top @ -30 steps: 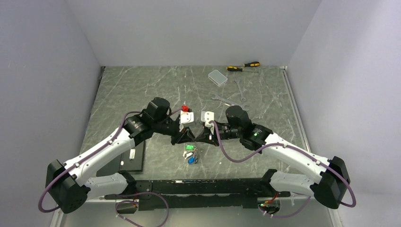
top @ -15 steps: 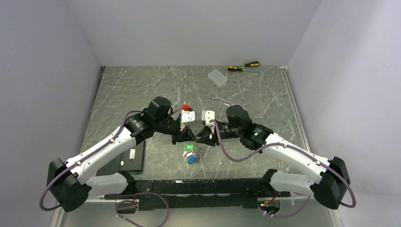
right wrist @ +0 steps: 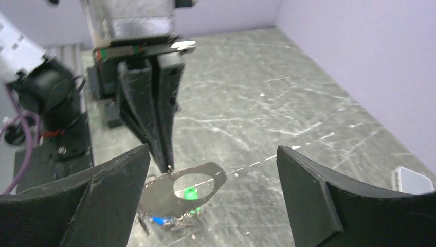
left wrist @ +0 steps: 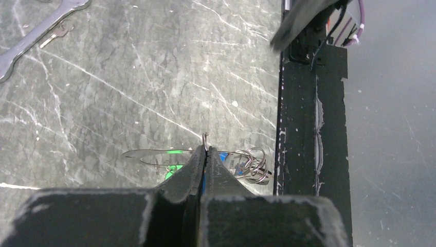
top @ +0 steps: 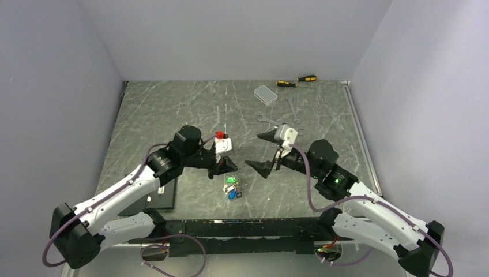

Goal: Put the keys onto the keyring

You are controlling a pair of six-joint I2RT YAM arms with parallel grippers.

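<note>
Left pincer (left wrist: 204, 154) pinches the thin silver wire keyring (left wrist: 154, 151), green- and blue-headed silver keys (top: 232, 187) bunched close by — right pincer (top: 262, 151) spread wide.

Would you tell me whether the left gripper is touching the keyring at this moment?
Touching. The right wrist view shows the left gripper shut, its tips pinching the thin wire of the keyring; the left wrist view agrees.

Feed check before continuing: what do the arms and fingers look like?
Both the left arm and right arm have white links, black joints and looping purple cables. Fingers are black tapered wedges. A green light glows on the right arm.
</note>
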